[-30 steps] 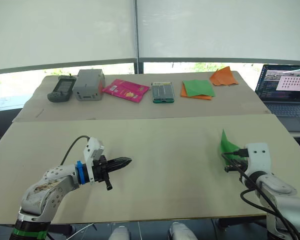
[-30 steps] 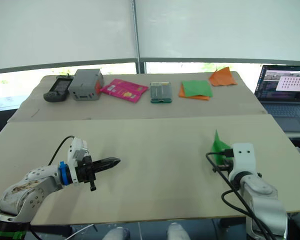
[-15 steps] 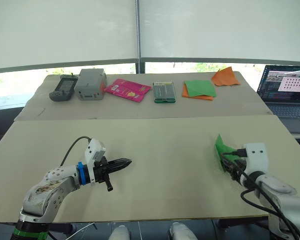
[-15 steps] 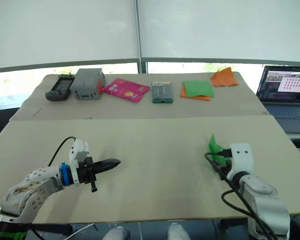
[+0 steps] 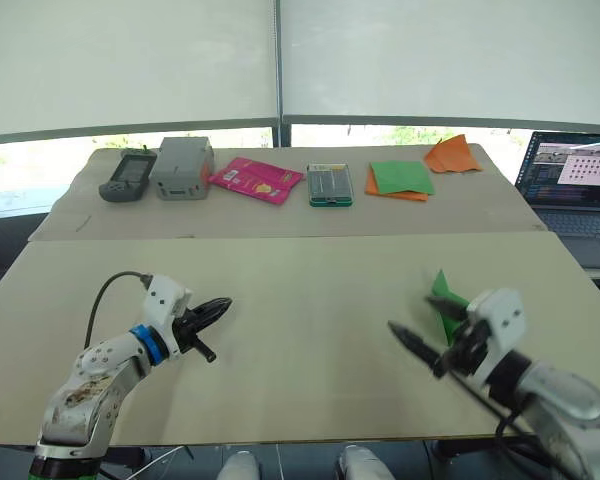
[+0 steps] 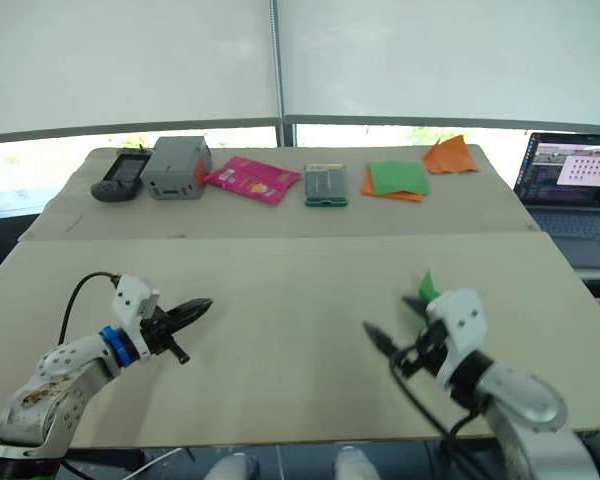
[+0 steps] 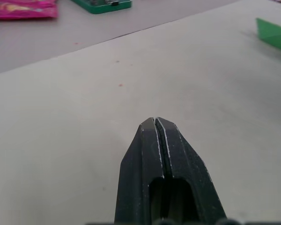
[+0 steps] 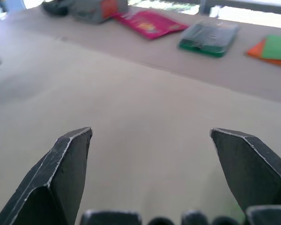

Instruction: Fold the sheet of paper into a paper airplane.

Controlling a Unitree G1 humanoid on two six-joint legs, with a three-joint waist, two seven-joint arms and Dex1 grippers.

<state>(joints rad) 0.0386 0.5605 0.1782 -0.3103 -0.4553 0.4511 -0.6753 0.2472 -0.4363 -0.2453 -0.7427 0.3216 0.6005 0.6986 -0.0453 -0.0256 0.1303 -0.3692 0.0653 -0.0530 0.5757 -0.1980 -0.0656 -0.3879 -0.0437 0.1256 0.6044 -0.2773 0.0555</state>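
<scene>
On the near table (image 5: 300, 300), taking the green paper airplane (image 5: 446, 299) as the landmark, the left gripper (image 5: 220, 305) hovers well to its left above the bare tabletop, its two black fingers pressed flat together with nothing between them; it is on the move, not engaged in any fold. Further right, and just left of the airplane, the right gripper (image 5: 412, 330) points toward the middle of the table with its fingers spread wide and empty. One finger shows as a long black tip and the other sits close beside the paper, though I cannot tell whether it touches it. The airplane itself rests on the table just behind that gripper, by the white wrist, standing up as a small pointed wedge. That it stands up on its own suggests the folding is done, or close to it, and that the open, empty fingers mean it has been let go. On the far table beyond the airplane lie, from left to right, a dark handheld device (image 5: 126, 174), a grey box (image 5: 181, 167), a pink packet (image 5: 255, 179) and a green case (image 5: 330, 184). Straight behind the airplane is a stack of green and orange sheets (image 5: 399, 179), then an orange folded piece (image 5: 450, 154), likely spare stock and a sample. A laptop (image 5: 575, 180) sits open to the airplane's right.
</scene>
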